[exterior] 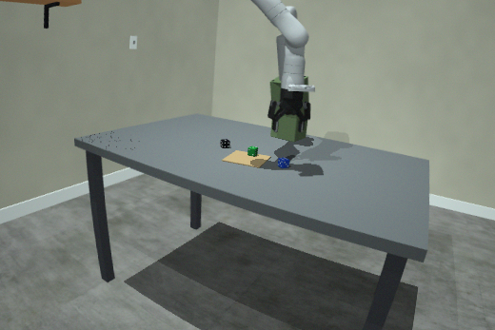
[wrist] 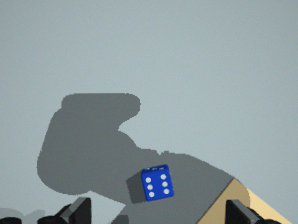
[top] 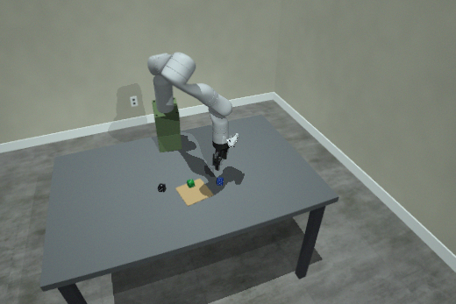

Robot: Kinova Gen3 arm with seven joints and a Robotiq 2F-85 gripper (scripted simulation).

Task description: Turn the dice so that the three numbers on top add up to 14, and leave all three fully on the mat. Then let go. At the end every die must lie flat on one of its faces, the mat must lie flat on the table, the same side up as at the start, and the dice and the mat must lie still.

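My claw (top: pixel 217 165) (exterior: pixel 289 126) (wrist: pixel 159 212) hangs above the desk (top: pixel 127 225) (exterior: pixel 190 135) (wrist: pixel 210 75), its fingers spread wide apart with nothing between them, pointing down near a blue die (top: pixel 220 181) (exterior: pixel 284 163) (wrist: pixel 158 183). The blue die sits on the bare desk just beside the tan mat (top: pixel 191 199) (exterior: pixel 238 158) (wrist: pixel 231 198), off it, showing six white pips on its upper face. In the top view it lies on the side of the mat toward the desk's right edge, inside the shadow that my arm (top: pixel 219 126) (exterior: pixel 291 61) casts across the desktop and over part of the mat.

A green die (top: pixel 190 183) (exterior: pixel 252 151) rests on the mat, close to the mat's border on the side toward the desk edge where my green pedestal (top: pixel 168 137) (exterior: pixel 289 131) stands. A black die (top: pixel 161 187) (exterior: pixel 225 144) sits off the mat, on the side toward the desk's left edge in the top view, apart from both other dice. The pips on top of the green and black dice are too small for me to read. One die is on the mat, two are on the desk beside it, and all three are well in from the desk's corners.
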